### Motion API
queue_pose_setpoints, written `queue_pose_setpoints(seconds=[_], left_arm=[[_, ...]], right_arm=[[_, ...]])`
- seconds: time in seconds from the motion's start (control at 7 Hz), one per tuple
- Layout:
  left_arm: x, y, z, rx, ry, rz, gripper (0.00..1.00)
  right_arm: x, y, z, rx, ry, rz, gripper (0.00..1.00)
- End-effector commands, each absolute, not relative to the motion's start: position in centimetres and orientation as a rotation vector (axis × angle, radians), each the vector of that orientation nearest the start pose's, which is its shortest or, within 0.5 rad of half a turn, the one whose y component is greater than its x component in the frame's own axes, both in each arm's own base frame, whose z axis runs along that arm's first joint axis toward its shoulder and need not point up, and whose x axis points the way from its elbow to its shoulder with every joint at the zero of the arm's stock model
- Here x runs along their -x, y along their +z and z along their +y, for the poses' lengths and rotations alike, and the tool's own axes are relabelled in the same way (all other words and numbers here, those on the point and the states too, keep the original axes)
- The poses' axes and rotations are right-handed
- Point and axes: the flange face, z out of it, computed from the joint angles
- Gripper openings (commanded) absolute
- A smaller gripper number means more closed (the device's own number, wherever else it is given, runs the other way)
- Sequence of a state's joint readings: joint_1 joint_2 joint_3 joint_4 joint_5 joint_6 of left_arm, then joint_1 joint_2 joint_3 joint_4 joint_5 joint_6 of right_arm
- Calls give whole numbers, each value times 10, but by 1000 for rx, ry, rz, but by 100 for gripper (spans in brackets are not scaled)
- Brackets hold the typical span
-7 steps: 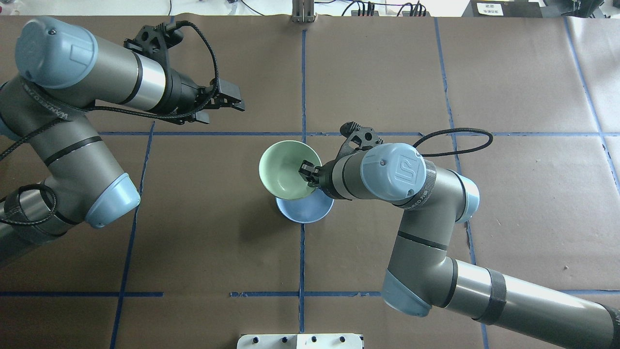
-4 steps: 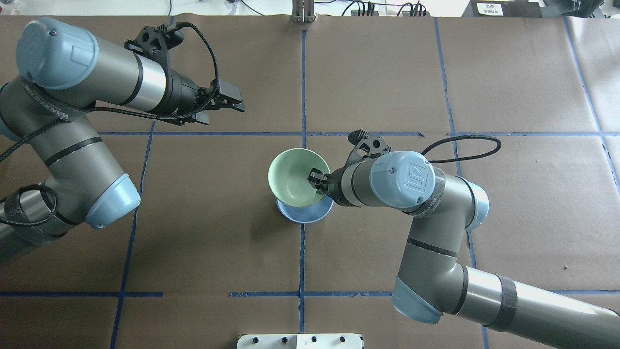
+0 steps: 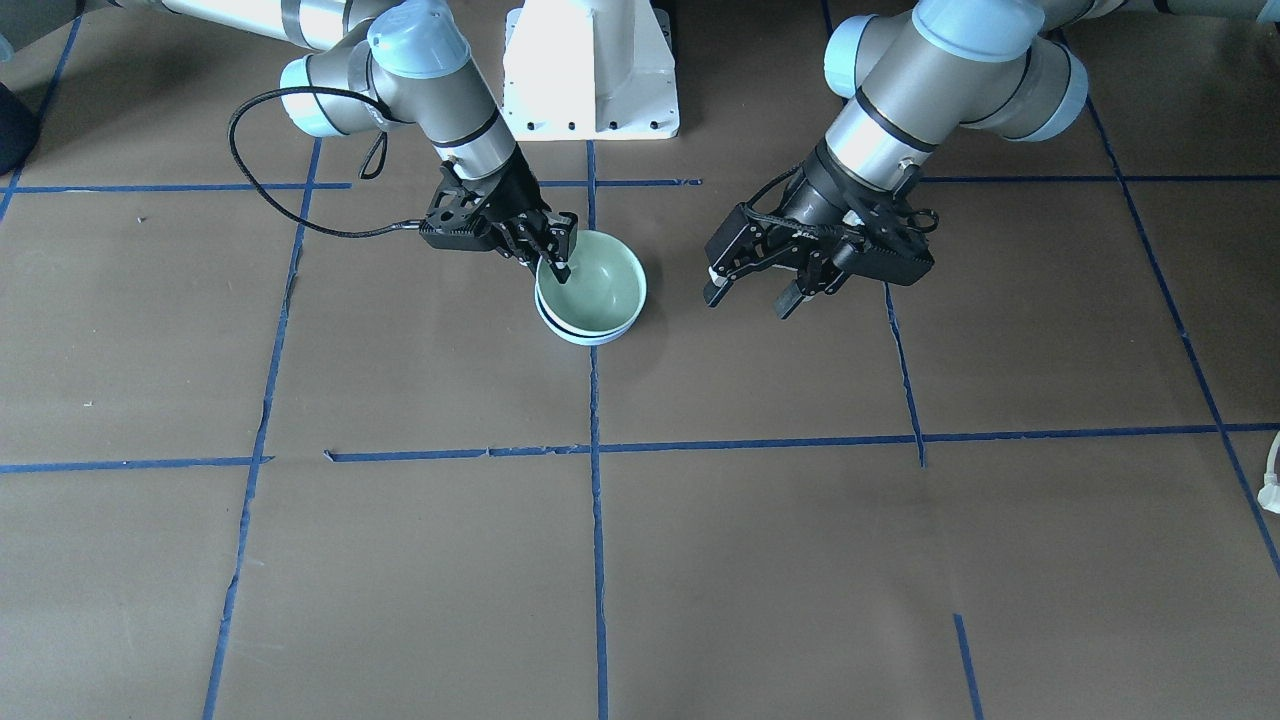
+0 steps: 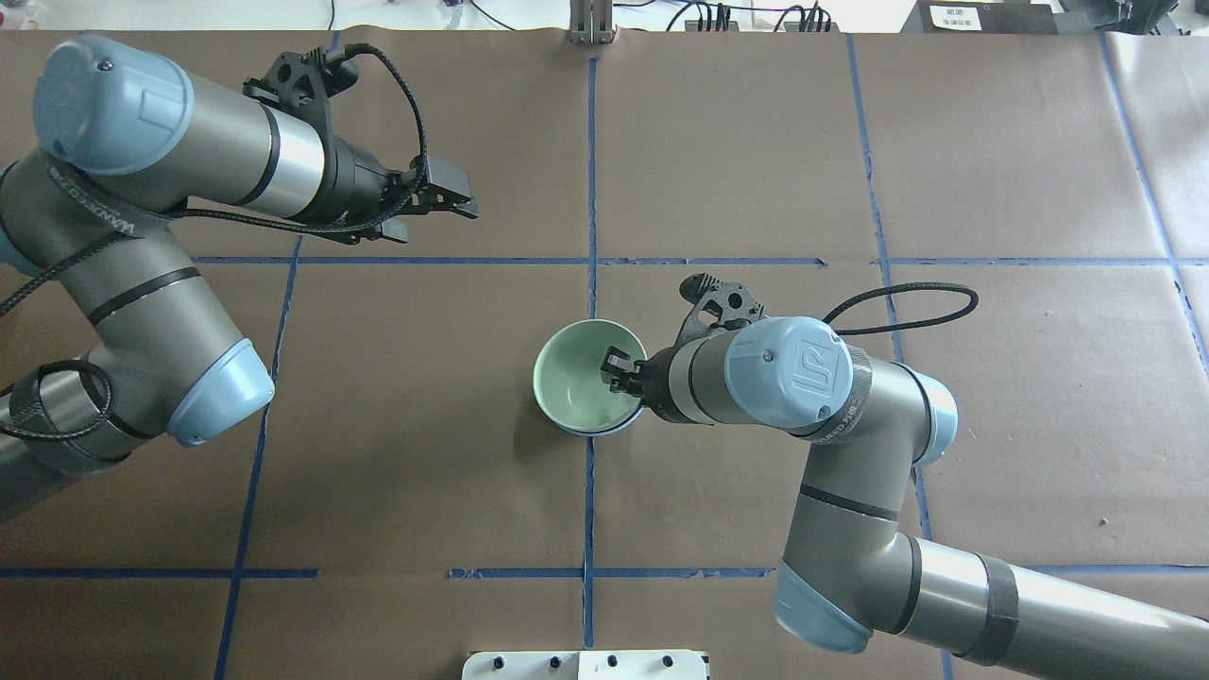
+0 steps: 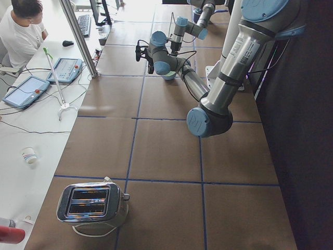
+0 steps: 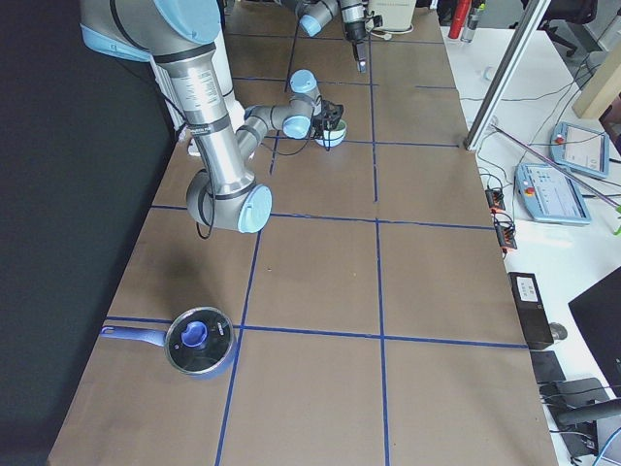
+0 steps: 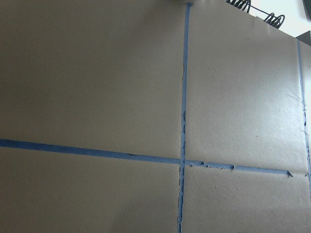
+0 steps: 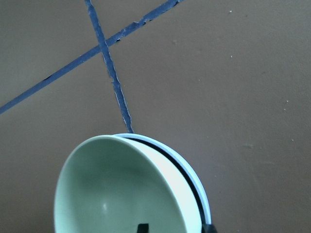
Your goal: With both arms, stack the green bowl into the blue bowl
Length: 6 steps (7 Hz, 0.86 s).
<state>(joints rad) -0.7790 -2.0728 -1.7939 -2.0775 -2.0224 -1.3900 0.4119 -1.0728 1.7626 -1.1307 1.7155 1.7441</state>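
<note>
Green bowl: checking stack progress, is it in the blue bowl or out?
In. The green bowl sits nested inside the blue bowl, whose rim shows below it.

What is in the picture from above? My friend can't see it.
A green bowl sits nested in a blue bowl on brown paper marked with blue tape lines. The right gripper is releasing the green rim. The left gripper hangs open at upper left, apart.
</note>
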Motion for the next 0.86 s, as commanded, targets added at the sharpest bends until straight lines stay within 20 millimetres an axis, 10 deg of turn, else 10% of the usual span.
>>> queue_pose_setpoints(seconds=[0.0, 0.43, 0.71], left_arm=[[-375, 213, -497, -209, -239, 1249, 92], [-365, 226, -501, -248, -171, 1214, 99], [-301, 314, -518, -252, -46, 1108, 99]], right_arm=[[444, 235, -350, 24, 424, -1220, 100], [254, 384, -407, -11, 332, -1025, 100], [144, 504, -463, -106, 162, -892, 100]])
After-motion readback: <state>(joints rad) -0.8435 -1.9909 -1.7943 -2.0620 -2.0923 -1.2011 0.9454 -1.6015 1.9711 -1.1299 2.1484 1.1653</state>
